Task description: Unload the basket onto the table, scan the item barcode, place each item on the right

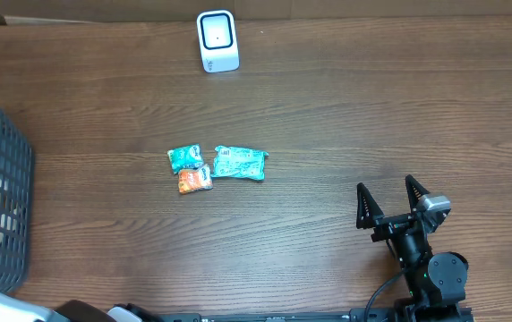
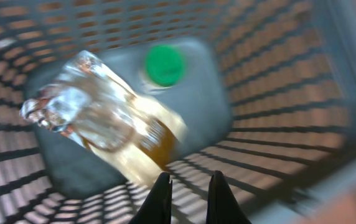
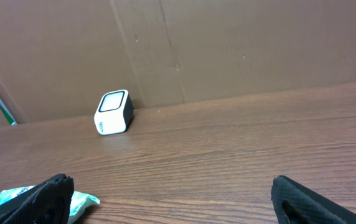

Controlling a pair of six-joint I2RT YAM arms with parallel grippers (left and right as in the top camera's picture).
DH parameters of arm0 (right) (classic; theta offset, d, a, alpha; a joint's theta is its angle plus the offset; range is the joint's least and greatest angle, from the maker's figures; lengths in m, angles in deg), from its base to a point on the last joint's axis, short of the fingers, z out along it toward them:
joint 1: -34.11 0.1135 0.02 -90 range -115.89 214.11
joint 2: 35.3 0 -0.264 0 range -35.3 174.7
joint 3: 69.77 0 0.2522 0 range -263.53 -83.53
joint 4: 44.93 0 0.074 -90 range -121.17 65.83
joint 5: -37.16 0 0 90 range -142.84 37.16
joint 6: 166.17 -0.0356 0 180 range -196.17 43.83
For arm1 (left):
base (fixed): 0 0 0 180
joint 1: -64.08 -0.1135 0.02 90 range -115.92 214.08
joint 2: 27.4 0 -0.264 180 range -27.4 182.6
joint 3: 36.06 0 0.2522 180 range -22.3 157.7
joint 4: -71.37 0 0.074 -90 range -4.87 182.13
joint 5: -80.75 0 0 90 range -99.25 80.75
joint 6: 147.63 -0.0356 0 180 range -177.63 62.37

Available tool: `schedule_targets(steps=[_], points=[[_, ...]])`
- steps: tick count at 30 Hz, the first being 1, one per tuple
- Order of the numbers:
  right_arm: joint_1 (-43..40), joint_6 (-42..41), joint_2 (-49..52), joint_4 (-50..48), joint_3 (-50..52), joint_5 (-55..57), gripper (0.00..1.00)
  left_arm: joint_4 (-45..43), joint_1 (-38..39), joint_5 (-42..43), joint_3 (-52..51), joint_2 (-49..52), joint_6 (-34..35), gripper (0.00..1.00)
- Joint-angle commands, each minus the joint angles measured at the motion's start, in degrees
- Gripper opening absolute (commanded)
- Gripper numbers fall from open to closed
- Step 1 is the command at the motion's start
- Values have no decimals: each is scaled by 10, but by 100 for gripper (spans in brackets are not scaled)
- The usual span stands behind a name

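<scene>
Three snack packets lie clustered mid-table, well apart from the white scanner at the far edge. The right pincer stands spread wide, grasping nothing. The left pincer, clenched and empty, hangs above a basket.

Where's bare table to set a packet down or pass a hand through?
Bare table between the scanner and the packets; also the stretch right of them up to the right hand. Crowded: the packet cluster and the basket at left.
</scene>
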Motion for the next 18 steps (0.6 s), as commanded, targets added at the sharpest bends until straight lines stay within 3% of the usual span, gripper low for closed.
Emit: schedule_targets(steps=[1, 5, 6, 10, 14, 16, 18], points=[[3, 1, -5, -2, 6, 0, 100, -5, 9, 94, 12, -28, 13, 4], [3, 1, -5, -2, 6, 0, 100, 0, 23, 101, 12, -36, 23, 5], [3, 1, -5, -2, 6, 0, 100, 5, 24, 98, 12, -34, 23, 9], [3, 1, -5, -2, 6, 0, 100, 31, 24, 83, 10, -31, 23, 57], [3, 1, -5, -2, 6, 0, 100, 73, 24, 83, 10, -31, 23, 88], [3, 1, -5, -2, 6, 0, 100, 94, 24, 83, 10, -31, 22, 100], [3, 1, -5, -2, 6, 0, 100, 111, 24, 83, 10, -31, 9, 100]])
